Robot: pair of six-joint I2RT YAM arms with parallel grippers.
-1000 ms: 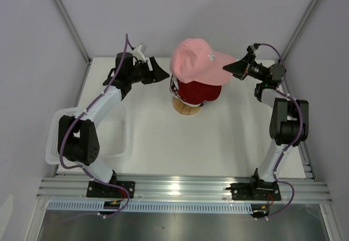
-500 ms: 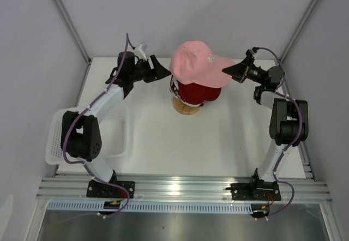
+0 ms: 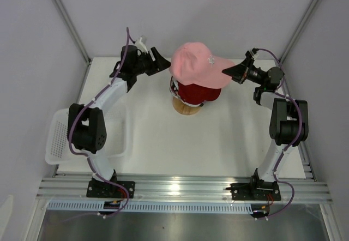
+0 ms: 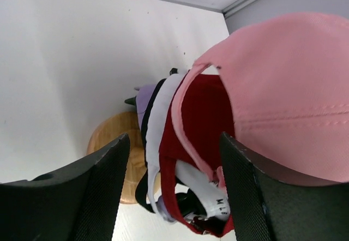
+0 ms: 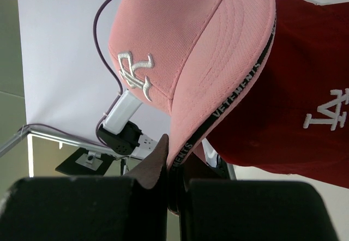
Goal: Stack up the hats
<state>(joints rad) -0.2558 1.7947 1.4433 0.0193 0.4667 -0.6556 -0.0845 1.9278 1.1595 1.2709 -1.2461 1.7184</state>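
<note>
At roughly 8 o'clock on the white table (image 3: 180,137) sits the white mesh plastic basket (image 3: 57,137). Next comes the left gripper (image 3: 161,62), its fingers spread wide around nothing, just beside the back of the stack at its 9 o'clock. The stack stands towards the table's 12 o'clock on the round wooden stand (image 3: 184,107). Through the left wrist view we make out a lavender cap (image 4: 143,96) lowest, then a white cap with black trim (image 4: 155,126), then the red cap with white logo (image 3: 200,92). The pink fabric baseball cap (image 3: 193,61) sits on top, its rear rim standing away from the red crown. At 3 o'clock the right gripper (image 3: 231,71) is clamped on the pink cap's brim. We judge these caps light and floppy in the crown and stiff only in the brim. That makes the brim the sound hold, while the loose back edge suits a pinch to draw it down.
</note>
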